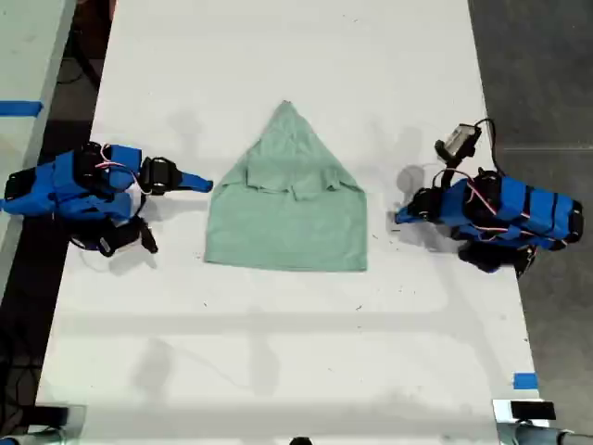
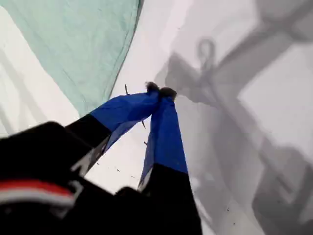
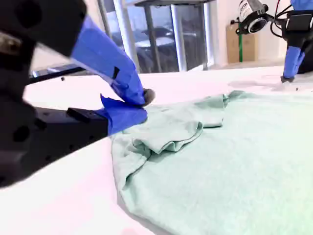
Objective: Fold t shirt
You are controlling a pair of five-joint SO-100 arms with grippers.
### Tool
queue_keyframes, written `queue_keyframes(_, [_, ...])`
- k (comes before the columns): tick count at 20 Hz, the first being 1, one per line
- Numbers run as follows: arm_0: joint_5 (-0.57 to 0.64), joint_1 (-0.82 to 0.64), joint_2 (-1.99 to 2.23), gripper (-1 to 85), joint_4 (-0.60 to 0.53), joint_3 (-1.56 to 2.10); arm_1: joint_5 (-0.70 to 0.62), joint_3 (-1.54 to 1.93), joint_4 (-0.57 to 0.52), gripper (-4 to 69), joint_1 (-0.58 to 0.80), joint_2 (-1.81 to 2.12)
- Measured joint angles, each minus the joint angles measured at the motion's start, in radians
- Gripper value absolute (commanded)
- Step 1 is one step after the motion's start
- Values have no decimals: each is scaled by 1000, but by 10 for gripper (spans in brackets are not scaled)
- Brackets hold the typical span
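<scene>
Patience suits this step. The t shirt [image 1: 287,218] lies mid-table [image 1: 278,371], its sleeves turned in, its point towards the far edge and its straight hem nearer the camera. I judge the next fold to be across its length.

To do it well, both hands should open wide and pinch matching corners through every layer. They should then lift together and lay the cloth down flat without dragging it.

My first hand [image 1: 400,218] sits at the exterior view's right, apart from the cloth, with its jaws pressed together on nothing. My second hand [image 1: 199,183], at that view's left, is just beside the shirt's corner. Its jaws look drawn together, and I see nothing held.

The second wrist view shows the tucked sleeve's bunched, raised roll, which reads as flat from overhead. The first wrist view confirms the fingertips [image 2: 167,91] meet over bare table. Only the exterior view shows the whole outline.
</scene>
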Motion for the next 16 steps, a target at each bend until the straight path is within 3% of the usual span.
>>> queue_keyframes(11, [0,0,0,-2,0,0,34,-29,-25,2,25,-9])
queue_keyframes(12, [0,0,0,-2,0,0,34,-43,-43,19,25,-49])
queue_keyframes(14, [0,0,0,-2,0,0,34,-89,-117,137,25,-179])
queue_keyframes(16, [0,0,0,-2,0,0,34,-166,-221,169,25,-396])
